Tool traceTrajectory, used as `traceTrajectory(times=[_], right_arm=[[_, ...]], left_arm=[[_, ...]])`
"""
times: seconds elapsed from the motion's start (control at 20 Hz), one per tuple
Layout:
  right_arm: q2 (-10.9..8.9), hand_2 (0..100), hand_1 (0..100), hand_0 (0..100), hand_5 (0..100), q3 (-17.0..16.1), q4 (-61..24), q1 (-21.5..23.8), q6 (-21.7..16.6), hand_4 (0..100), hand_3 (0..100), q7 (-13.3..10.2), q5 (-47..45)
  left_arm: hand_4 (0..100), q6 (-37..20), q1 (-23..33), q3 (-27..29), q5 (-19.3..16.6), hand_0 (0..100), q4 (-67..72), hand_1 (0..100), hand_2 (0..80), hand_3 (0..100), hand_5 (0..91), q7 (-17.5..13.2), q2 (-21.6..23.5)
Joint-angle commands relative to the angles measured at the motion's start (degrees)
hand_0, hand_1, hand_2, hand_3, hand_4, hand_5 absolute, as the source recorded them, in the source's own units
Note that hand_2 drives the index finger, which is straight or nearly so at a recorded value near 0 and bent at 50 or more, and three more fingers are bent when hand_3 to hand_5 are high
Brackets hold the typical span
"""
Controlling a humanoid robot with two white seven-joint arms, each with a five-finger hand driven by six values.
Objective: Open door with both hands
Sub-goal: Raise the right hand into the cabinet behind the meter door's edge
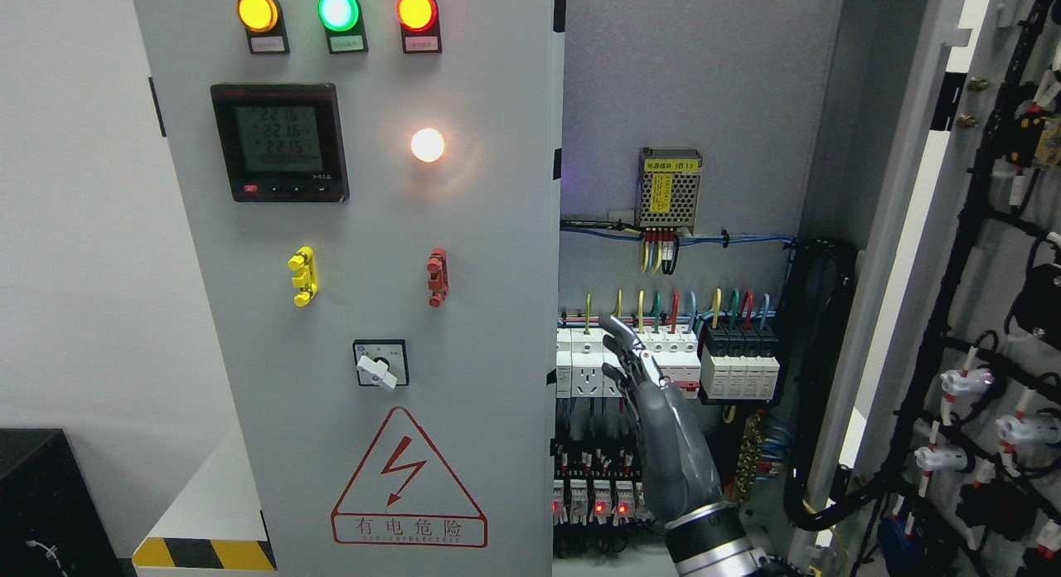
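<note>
Electrical cabinet, two doors. Left door (373, 312) is closed, facing us: yellow, green and red lamps (337, 11) lit across the top, digital meter (279, 142) under them, a white lamp (428, 144) glowing to its right. Below that a yellow handle (302, 276) and a red handle (437, 277), then a rotary switch (380, 363) and the red-bordered lightning warning triangle (408, 482).

Right door (978, 312) is swung wide open, at the picture's right edge, inner face showing with black cable looms and white connectors.

Cabinet interior exposed between them: small power supply (670, 187) with a yellow label up high, row of white breakers (626, 361) with coloured wires mid-height, black-and-white modules just right of them.

Right hand (655, 419) comes up from the bottom edge, right of middle, arm entering at lower right. Fingers extended and relaxed, pointing up, holding nothing. It sits in front of the breaker row, just right of the closed door's edge; contact with anything can't be judged.

Left hand not visible.
</note>
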Motion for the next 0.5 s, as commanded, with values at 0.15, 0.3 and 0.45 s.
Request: traceTrajectory(times=[0.15,0.3,0.45], right_arm=[[2.15,0,0,0,0,-8.8,12.88,-9.6,3.26,0,0,0.05,-2.67],[1.98,0,0,0,0,-8.54,14.3,-10.66,3.44,0,0,0.22,-3.02],[1.63,0,0,0,0,-8.01,13.95,-10.92,6.76,0,0,0.31,-5.56]], left_arm=[[0,-0.02,0.0,0.11,-0.01,0,0.05,0,0.0,0,0.0,-0.01,-0.08],[0,-0.02,0.0,0.11,-0.01,0,0.05,0,0.0,0,0.0,-0.01,-0.08],[0,-0.02,0.0,0.11,-0.01,0,0.05,0,0.0,0,0.0,-0.01,-0.08]])
